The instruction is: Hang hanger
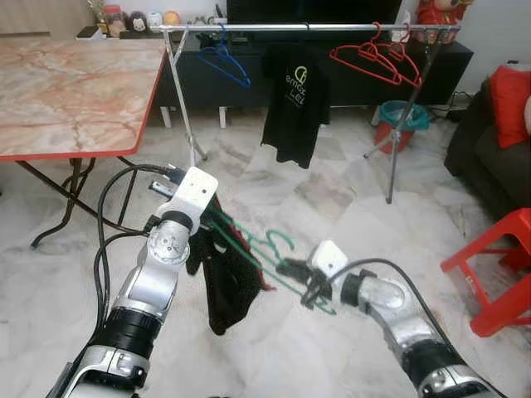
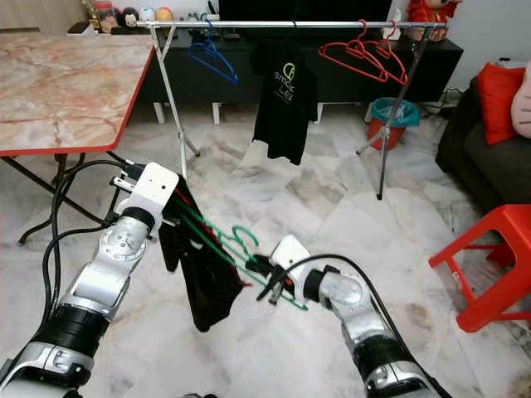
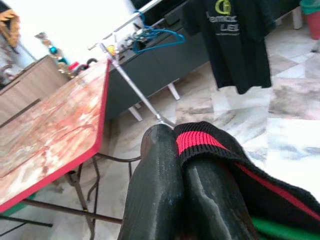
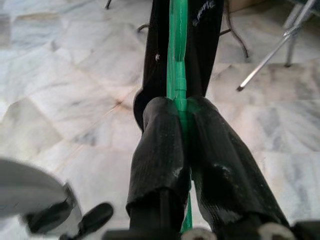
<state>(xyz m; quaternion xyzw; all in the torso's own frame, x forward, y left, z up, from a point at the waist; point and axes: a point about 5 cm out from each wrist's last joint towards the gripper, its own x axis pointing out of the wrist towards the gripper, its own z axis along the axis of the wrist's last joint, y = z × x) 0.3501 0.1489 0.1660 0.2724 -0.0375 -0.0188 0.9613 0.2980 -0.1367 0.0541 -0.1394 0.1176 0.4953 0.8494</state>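
Green hanger clamped by right tool; left tool pinches garment, partly hiding it.

Only readable text sat on the black T-shirt hanging mid-rail on the clothes rack: a yellow-green round logo over white lettering, cut by folds, showing roughly "emac" above "LE" — possibly more letters, too blurred to confirm. Nothing else was legible.

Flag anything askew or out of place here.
The dark garment sits lopsided on the green hanger: bunched at the end that the left gripper pinches, sagging floorward, while the right gripper holds the bare end. The rack looks orderly.
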